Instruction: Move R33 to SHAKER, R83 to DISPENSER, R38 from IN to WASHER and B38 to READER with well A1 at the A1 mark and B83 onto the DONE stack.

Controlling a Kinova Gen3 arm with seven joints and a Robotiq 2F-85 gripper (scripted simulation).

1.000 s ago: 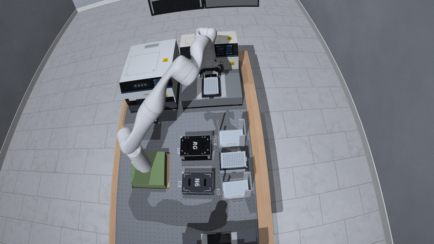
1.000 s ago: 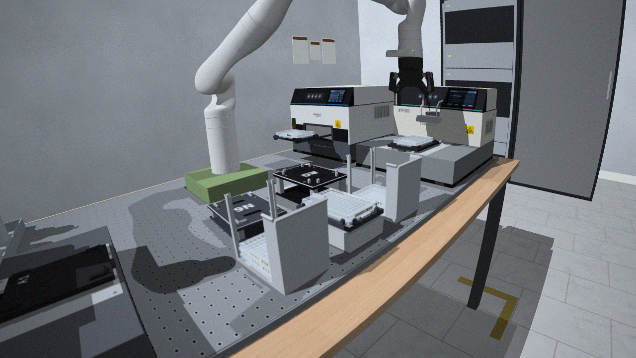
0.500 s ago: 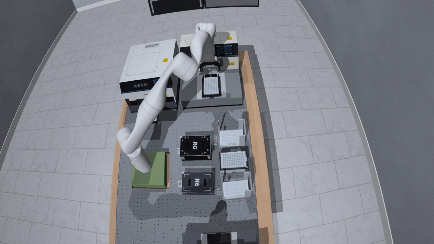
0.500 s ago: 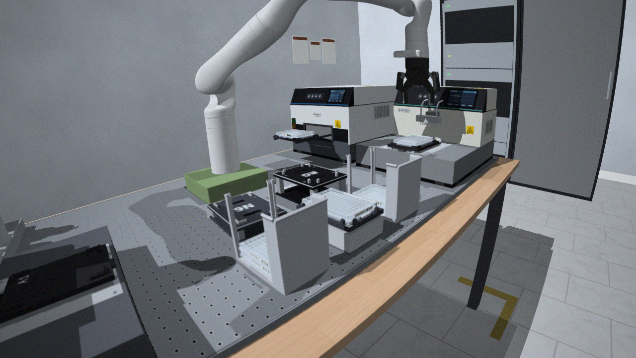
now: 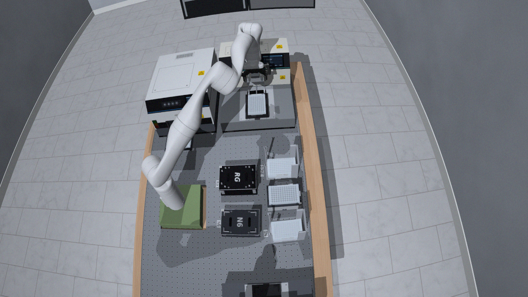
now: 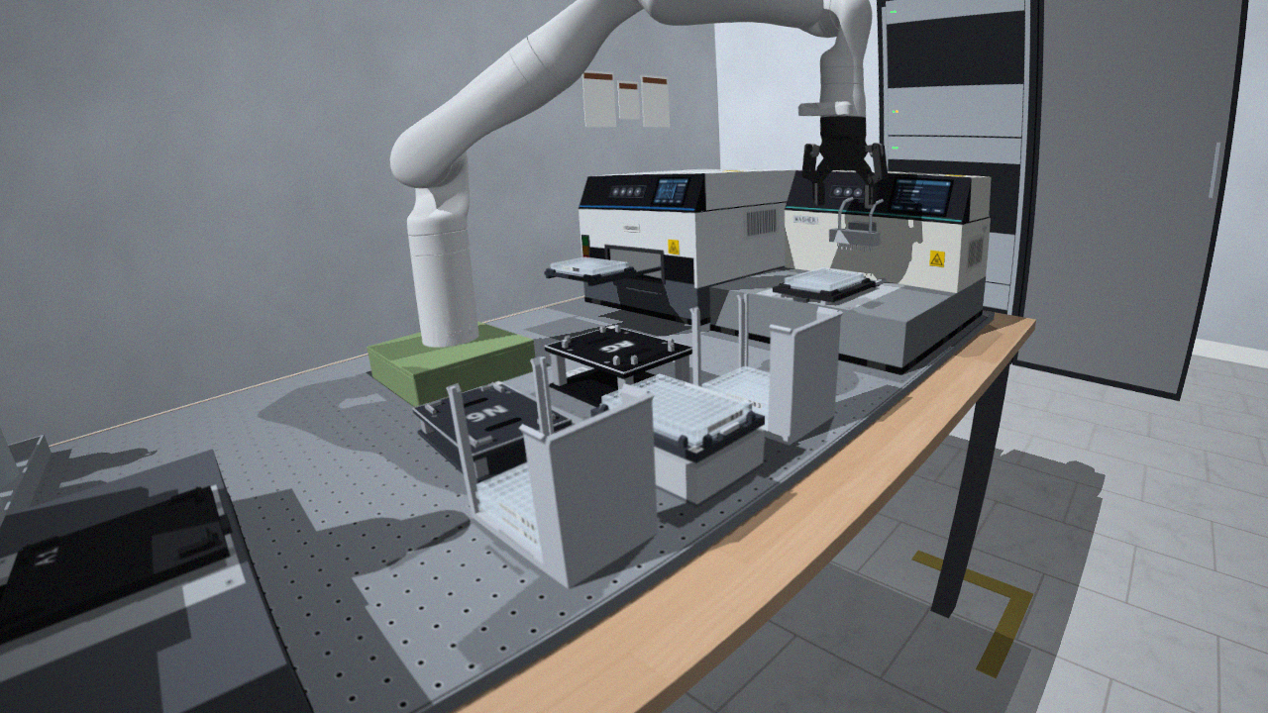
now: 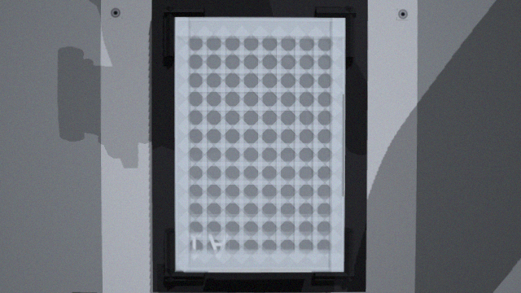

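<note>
My gripper [image 5: 254, 76] [image 6: 842, 177] is open and empty. It hangs well above the WASHER [image 5: 284, 114] [image 6: 921, 310], at its back. A clear well plate [image 5: 256, 104] [image 6: 824, 280] [image 7: 260, 142] lies flat in the washer's black nest and fills the wrist view; an A1 mark shows through its lower left corner there. My fingers do not show in the wrist view. Another plate [image 6: 584, 265] lies on the READER tray. A plate [image 5: 283, 194] [image 6: 686, 407] sits on the SHAKER, between the DONE rack [image 5: 296, 162] [image 6: 802, 358] and the IN rack [image 5: 303, 223] [image 6: 589, 492]. The plate labels are too small to read.
The washer's dispensing head [image 6: 853, 232] hangs over the back end of the plate, just below my gripper. Nests RG [image 5: 237, 178] [image 6: 616, 348] and N6 [image 5: 239, 221] [image 6: 482, 424] hold nothing. The DISPENSER nest [image 6: 106, 550] at the near end looks bare. The arm's green base [image 5: 188, 210] stands at the left.
</note>
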